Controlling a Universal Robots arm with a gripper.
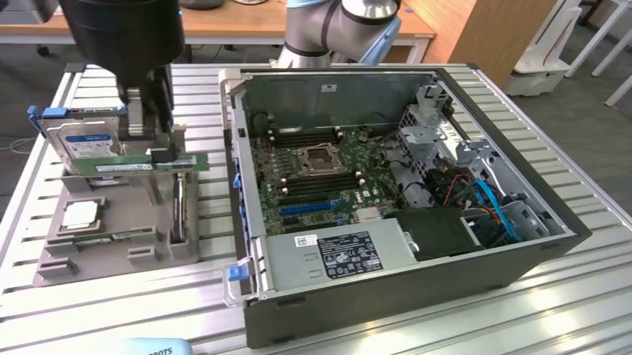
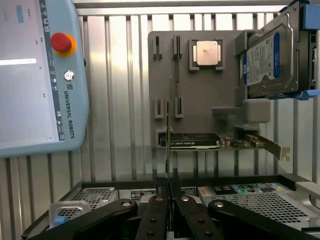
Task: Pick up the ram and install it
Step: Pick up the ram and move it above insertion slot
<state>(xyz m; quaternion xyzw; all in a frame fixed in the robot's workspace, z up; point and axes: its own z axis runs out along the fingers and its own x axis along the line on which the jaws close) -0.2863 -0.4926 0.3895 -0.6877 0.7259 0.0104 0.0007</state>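
Noting the fingers (image 2: 158,202) clenched on the ram (image 1: 148,164), we log it held over the gray holder (image 1: 109,222), long axis level, with the open computer case (image 1: 395,296) toward the exterior view's right.

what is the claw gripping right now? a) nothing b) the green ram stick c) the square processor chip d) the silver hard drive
b: the claw is shut on the ram, while the hard drive and the processor sit apart from it in the gray tray.
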